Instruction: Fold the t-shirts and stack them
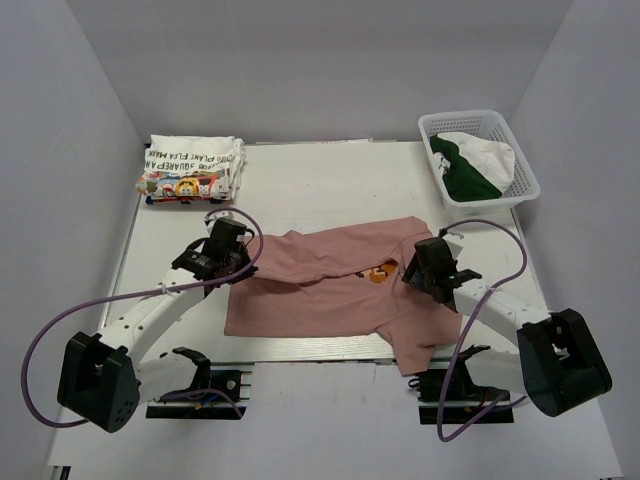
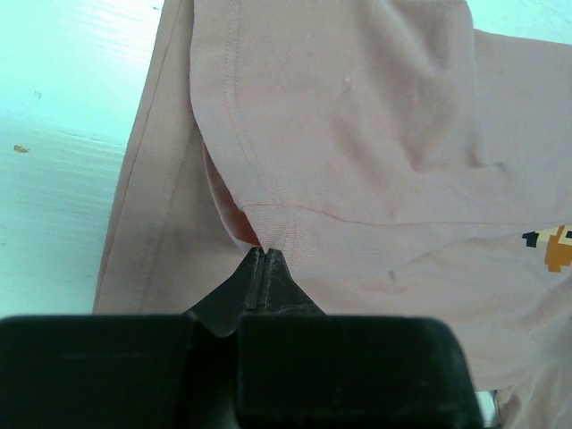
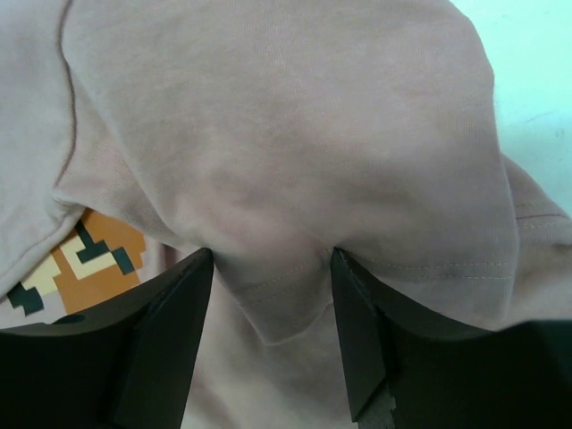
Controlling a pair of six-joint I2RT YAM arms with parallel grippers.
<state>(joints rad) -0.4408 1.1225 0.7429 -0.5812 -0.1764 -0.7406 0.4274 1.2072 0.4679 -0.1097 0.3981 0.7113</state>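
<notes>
The dusty-pink t-shirt [image 1: 330,295] lies rumpled across the middle of the table, its orange and dark print [image 1: 378,270] showing. My left gripper [image 1: 243,258] is at the shirt's left side. In the left wrist view it is shut [image 2: 262,252], pinching a hemmed corner of the pink cloth [image 2: 357,134]. My right gripper [image 1: 418,268] is at the shirt's right side, beside the print [image 3: 76,264]. Its jaws stand open [image 3: 273,255], with a raised fold and hem of the pink cloth [image 3: 286,134] between the fingers. The white t-shirt [image 1: 190,170] with lettering and cartoon graphics lies folded at the back left.
A white basket [image 1: 522,150] stands at the back right with green and white cloth [image 1: 470,165] in it. Grey walls enclose the table on three sides. Purple cables loop beside both arms near the front edge.
</notes>
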